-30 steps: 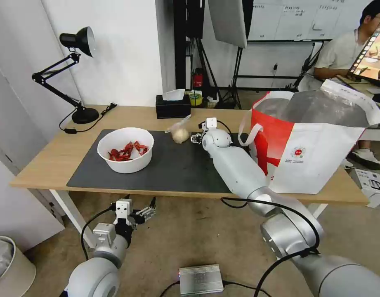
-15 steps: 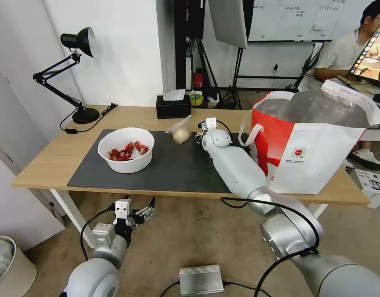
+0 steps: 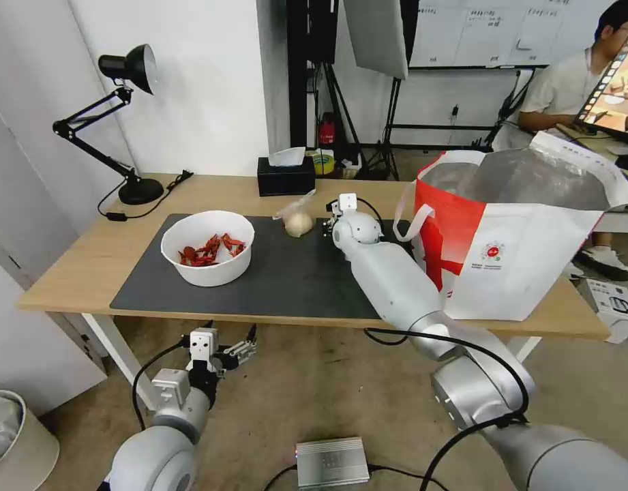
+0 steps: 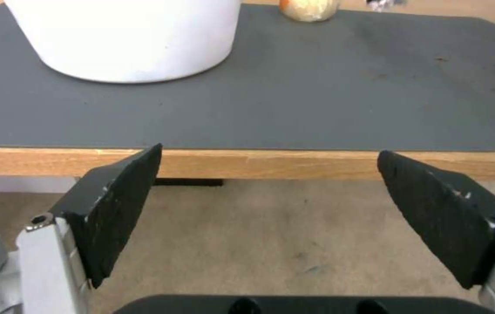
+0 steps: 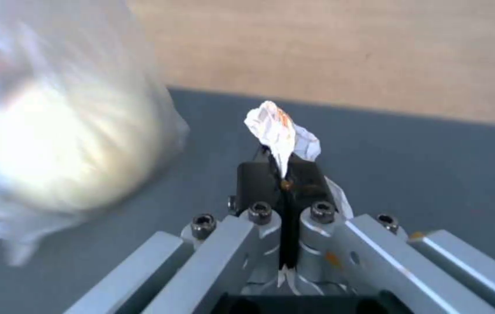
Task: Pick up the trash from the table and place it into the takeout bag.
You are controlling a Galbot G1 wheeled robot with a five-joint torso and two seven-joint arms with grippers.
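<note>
Pinching a crumpled white tissue (image 5: 279, 128) between closed fingers, the right claw (image 5: 282, 174) sits low over the dark mat (image 3: 286, 273) on the bench (image 3: 75, 262), beside the knotted bag (image 3: 298, 219), while the left claw (image 4: 268, 174) hangs spread open below the bench edge.

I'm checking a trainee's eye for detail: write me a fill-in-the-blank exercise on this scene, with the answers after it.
1. The right claw is shut on a crumpled white ____.
2. The round white bowl of red crayfish shells stands on the dark grey ____.
3. The left claw hangs below the light-wood table edge with its black pads ____.
4. Beside the right claw lies a knotted clear bag holding a pale ____.

Missing words: tissue; mat; open; lump
</note>
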